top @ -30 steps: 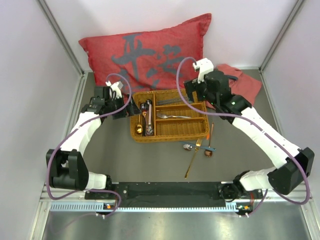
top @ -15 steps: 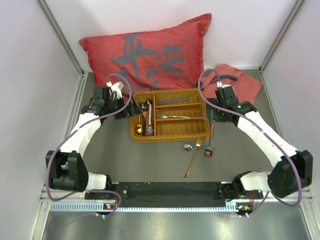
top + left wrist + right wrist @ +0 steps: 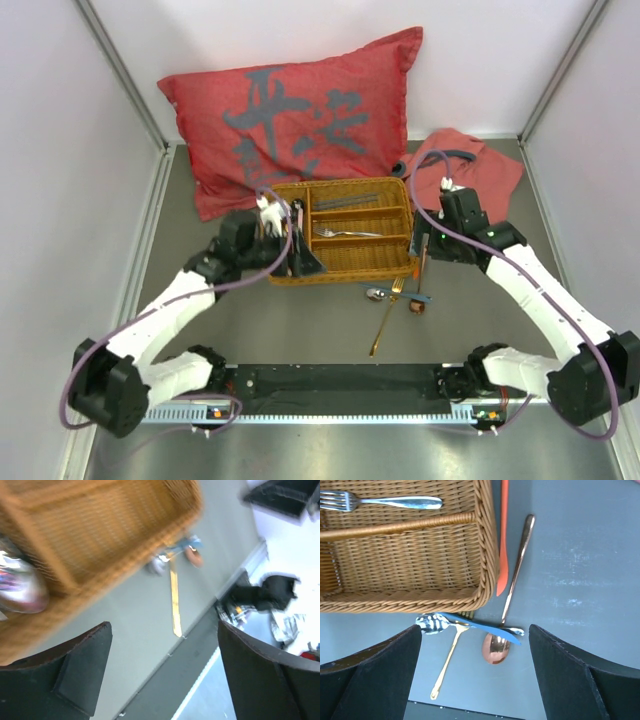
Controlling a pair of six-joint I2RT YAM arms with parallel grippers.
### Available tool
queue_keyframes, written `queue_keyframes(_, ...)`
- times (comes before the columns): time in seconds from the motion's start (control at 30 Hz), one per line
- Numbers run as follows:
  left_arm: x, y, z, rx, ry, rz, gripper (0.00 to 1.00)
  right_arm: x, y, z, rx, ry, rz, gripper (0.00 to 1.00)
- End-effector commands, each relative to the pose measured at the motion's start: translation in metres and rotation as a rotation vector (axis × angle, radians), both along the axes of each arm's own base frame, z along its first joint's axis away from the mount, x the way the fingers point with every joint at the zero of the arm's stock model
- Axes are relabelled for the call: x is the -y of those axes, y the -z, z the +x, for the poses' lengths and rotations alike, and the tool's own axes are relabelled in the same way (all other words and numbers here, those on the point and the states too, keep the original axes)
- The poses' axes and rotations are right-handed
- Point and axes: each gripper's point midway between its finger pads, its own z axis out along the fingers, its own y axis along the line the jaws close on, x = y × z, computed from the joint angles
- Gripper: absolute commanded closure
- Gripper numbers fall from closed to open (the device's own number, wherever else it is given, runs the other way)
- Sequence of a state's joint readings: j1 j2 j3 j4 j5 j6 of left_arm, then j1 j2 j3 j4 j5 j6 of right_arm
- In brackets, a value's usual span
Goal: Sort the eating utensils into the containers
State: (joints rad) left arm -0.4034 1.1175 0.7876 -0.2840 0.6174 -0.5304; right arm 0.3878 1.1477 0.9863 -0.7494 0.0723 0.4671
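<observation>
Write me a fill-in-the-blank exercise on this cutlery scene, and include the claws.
1. The fork lying in the wicker tray is ___ in colour.
2. The copper spoon lies on the ___, not in the tray.
3. The left claw and the right claw are both ___ and hold nothing.
4. Behind the tray sits a ___ cushion.
Missing words: silver; table; open; red.
</observation>
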Motion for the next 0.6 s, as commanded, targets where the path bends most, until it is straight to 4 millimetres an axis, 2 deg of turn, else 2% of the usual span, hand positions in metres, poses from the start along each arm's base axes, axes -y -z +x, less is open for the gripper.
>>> queue_keyframes(0.0, 0.034, -0.009, -0.025, -0.011, -0.039, -0.152, 0.12, -0.007, -0.028, 0.006, 0.085, 0.004, 0.069, 0.12)
queue_keyframes(0.1, 0.051, 0.003, -0.033, -0.016, -0.112, -0.218, 0.14, -0.010, -0.036, 0.008, 0.114, -0.003, 0.091, 0.12)
queue_keyframes(0.13, 0.054, 0.015, -0.034, -0.049, -0.147, -0.219, 0.15, -0.010, -0.037, 0.008, 0.118, -0.004, 0.096, 0.12)
queue_keyframes(0.27, 0.081, 0.038, -0.041, -0.075, -0.161, -0.251, 0.19, -0.012, -0.044, 0.006, 0.143, -0.016, 0.115, 0.10)
queue_keyframes(0.3, 0.085, 0.043, -0.039, -0.075, -0.172, -0.252, 0.21, -0.013, -0.046, 0.007, 0.152, -0.017, 0.120, 0.10)
queue_keyframes(0.33, 0.092, 0.058, -0.038, -0.096, -0.171, -0.230, 0.21, -0.012, -0.049, 0.006, 0.164, -0.019, 0.122, 0.10)
queue_keyframes(0.37, 0.102, 0.053, -0.039, -0.073, -0.153, -0.261, 0.22, -0.011, -0.049, 0.006, 0.166, -0.019, 0.123, 0.09)
queue_keyframes(0.4, 0.107, 0.067, -0.034, -0.084, -0.170, -0.235, 0.24, -0.012, -0.050, 0.006, 0.172, -0.023, 0.126, 0.07)
queue_keyframes(0.47, 0.119, 0.072, -0.033, -0.081, -0.169, -0.239, 0.27, -0.013, -0.053, 0.004, 0.175, -0.036, 0.130, 0.05)
queue_keyframes(0.5, 0.124, 0.083, -0.028, -0.087, -0.181, -0.216, 0.29, -0.012, -0.052, 0.003, 0.175, -0.038, 0.127, 0.04)
queue_keyframes(0.57, 0.133, 0.087, -0.027, -0.074, -0.174, -0.208, 0.37, -0.012, -0.054, 0.003, 0.185, -0.043, 0.127, 0.03)
